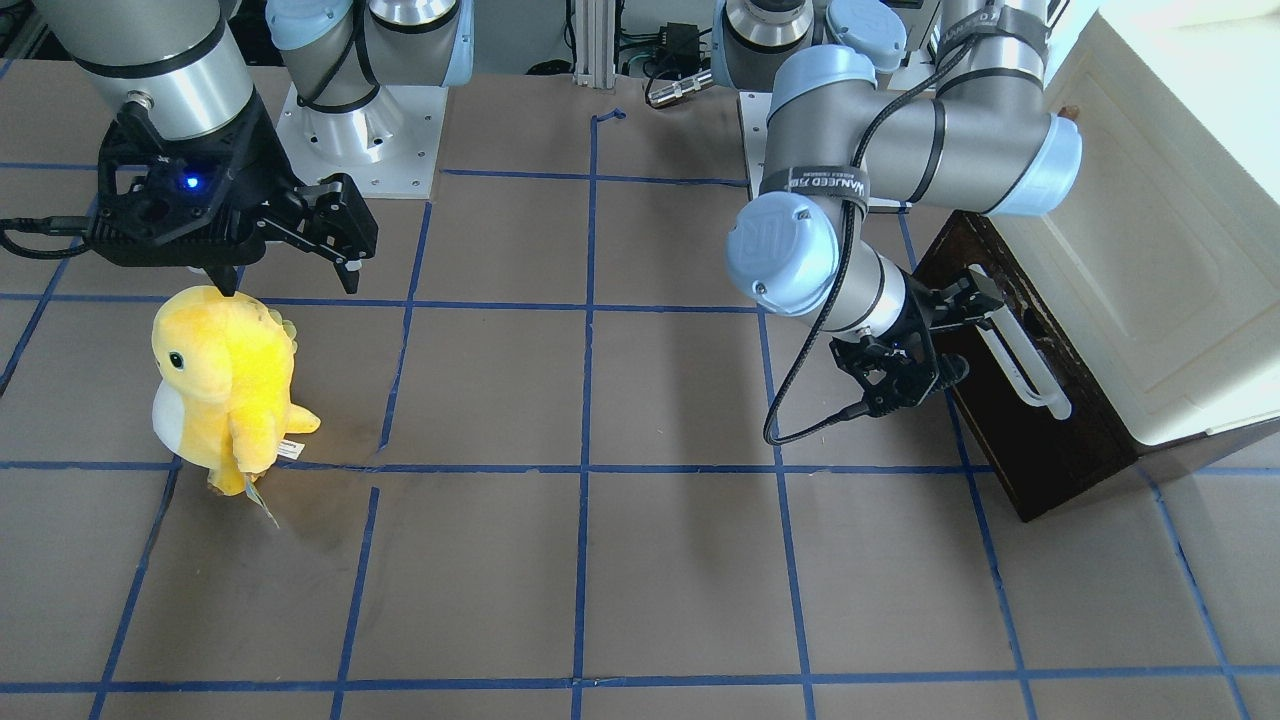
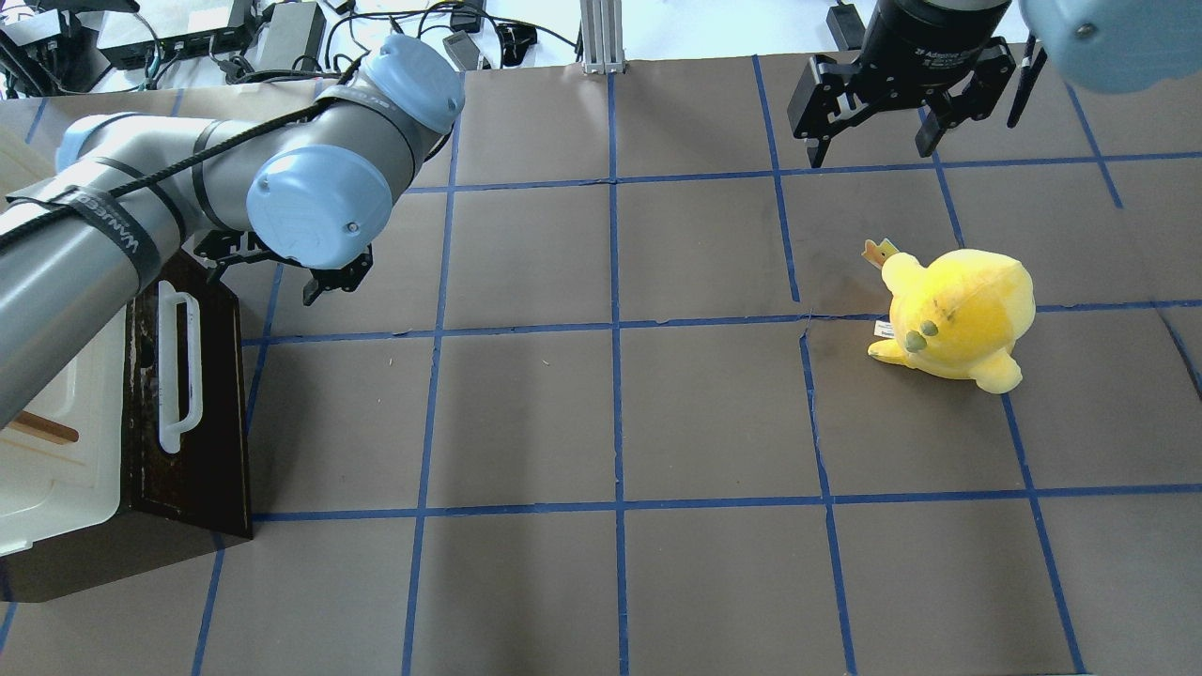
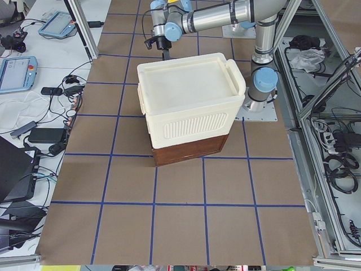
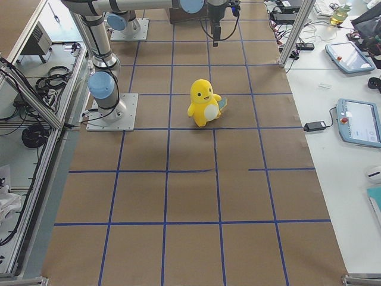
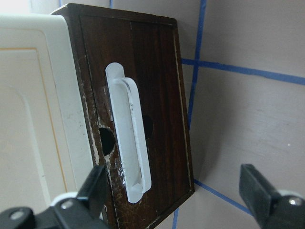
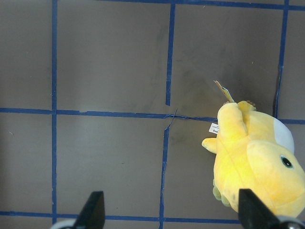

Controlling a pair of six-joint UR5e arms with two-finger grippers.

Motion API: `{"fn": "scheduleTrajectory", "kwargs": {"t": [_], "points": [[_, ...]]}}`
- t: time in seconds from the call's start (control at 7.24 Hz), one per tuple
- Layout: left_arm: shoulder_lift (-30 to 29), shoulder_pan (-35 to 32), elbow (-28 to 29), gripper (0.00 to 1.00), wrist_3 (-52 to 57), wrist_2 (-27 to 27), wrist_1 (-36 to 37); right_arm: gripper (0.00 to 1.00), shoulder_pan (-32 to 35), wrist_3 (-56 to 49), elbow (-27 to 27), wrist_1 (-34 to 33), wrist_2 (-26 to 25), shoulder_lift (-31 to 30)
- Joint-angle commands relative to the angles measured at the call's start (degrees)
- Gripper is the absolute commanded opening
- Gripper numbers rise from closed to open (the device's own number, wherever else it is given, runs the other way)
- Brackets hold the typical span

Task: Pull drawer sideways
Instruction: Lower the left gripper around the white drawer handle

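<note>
Left claw (image 5: 176,188) spread wide, gripping nothing; drawer (image 5: 157,71) with white handle (image 5: 131,138) just ahead. Right claw (image 6: 171,210) also spread, plush (image 6: 257,167) below it.

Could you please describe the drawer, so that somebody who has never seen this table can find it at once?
Find the big cream cabinet at the end of the table on the robot's left. At its base is the drawer, with a dark brown wooden front. Only it carries a long white bar handle; the cream door next to it has a small brown wooden handle.
</note>
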Motion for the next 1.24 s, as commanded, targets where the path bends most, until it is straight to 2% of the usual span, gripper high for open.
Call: {"fn": "scheduleTrajectory", "kwargs": {"t": [0.0, 0.28, 0.55, 0.69, 1.11], "points": [[-2.6, 0.0, -2.6, 1.00, -5.5, 4.2, -0.6, 1.00, 0.0, 0.0, 0.0, 0.0, 0.0, 0.0], [-3.9, 0.0, -7.3, 1.00, -11.7, 8.7, -0.5, 1.00, 0.0, 0.0, 0.0, 0.0, 0.0, 0.0], [-4.3, 0.1, -8.3, 1.00, -12.2, 12.9, -2.3, 1.00, 0.0, 0.0, 0.0, 0.0, 0.0, 0.0], [-5.0, 0.1, -8.2, 1.00, -12.4, 17.6, -5.0, 1.00, 0.0, 0.0, 0.0, 0.0, 0.0, 0.0], [-6.7, 0.3, -8.7, 1.00, -12.7, 20.1, -6.2, 1.00, 0.0, 0.0, 0.0, 0.0, 0.0, 0.0]]}}
